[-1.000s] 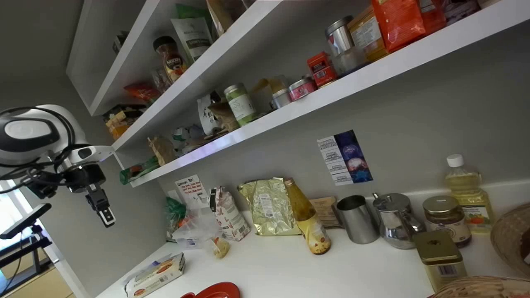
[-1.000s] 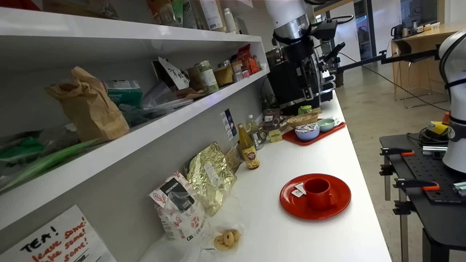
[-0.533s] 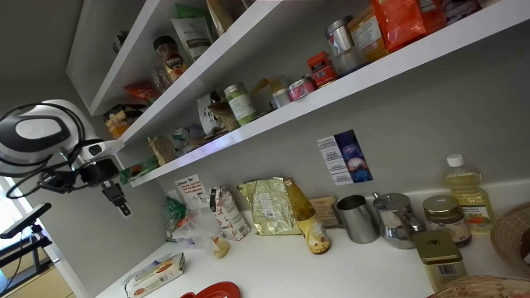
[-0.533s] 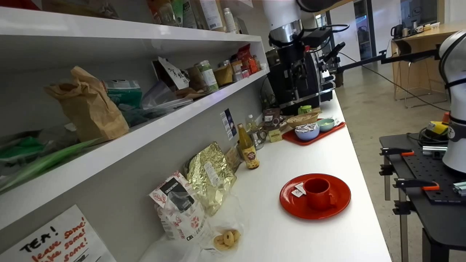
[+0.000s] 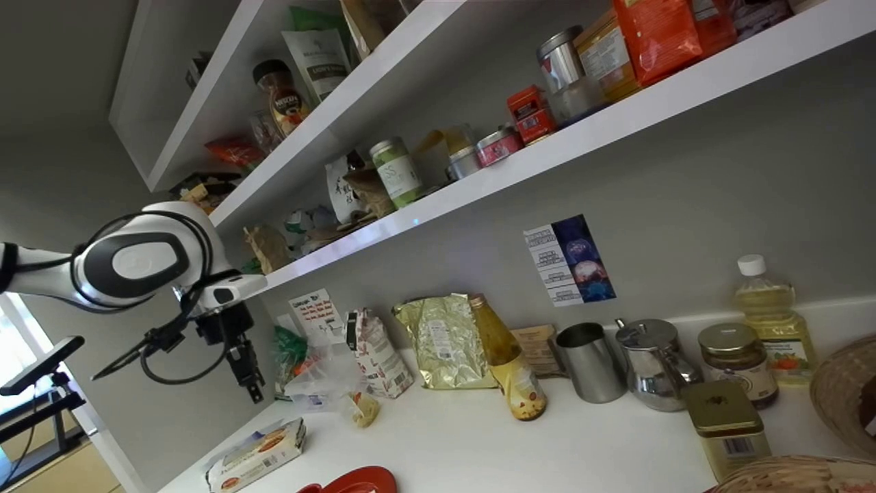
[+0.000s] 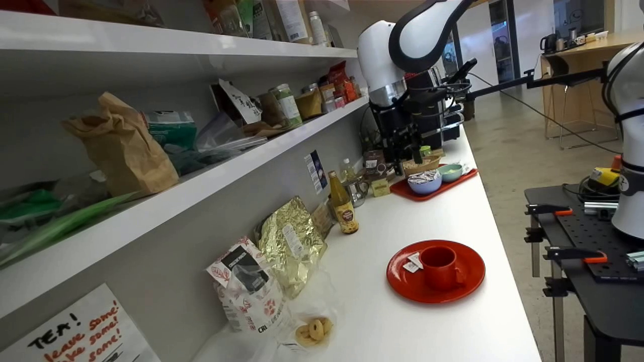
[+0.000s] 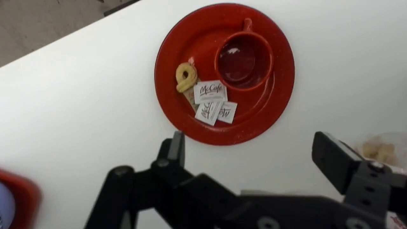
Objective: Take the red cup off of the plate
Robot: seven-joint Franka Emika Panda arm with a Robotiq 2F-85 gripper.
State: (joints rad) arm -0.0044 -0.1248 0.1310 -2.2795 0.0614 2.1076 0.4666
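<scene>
In the wrist view we see the gripper (image 7: 249, 138) with its two fingers (image 7: 329, 156) wide apart, and beyond their tips, well apart from them, the red cup (image 7: 243, 62) stands on the red plate (image 7: 273, 105). The cup is upright: its axis runs vertical and its mouth faces up toward us. We find its handle (image 7: 247, 25) on the side farthest from the gripper, pointing straight away from it, so from above the cup is longest along that line. In an exterior view we see the same handle turned roughly toward the free edge of the white counter (image 6: 372, 327). White sachets (image 7: 210, 92) lie on the plate on the gripper's side of the cup, just beside it, with a ring-shaped biscuit (image 7: 186, 76) next to them. Left of the fingers in the wrist view we make out a blurred corner of a red tray (image 7: 27, 190); to their right, biscuits (image 7: 383, 153) in a clear bag (image 7: 399, 140)
</scene>
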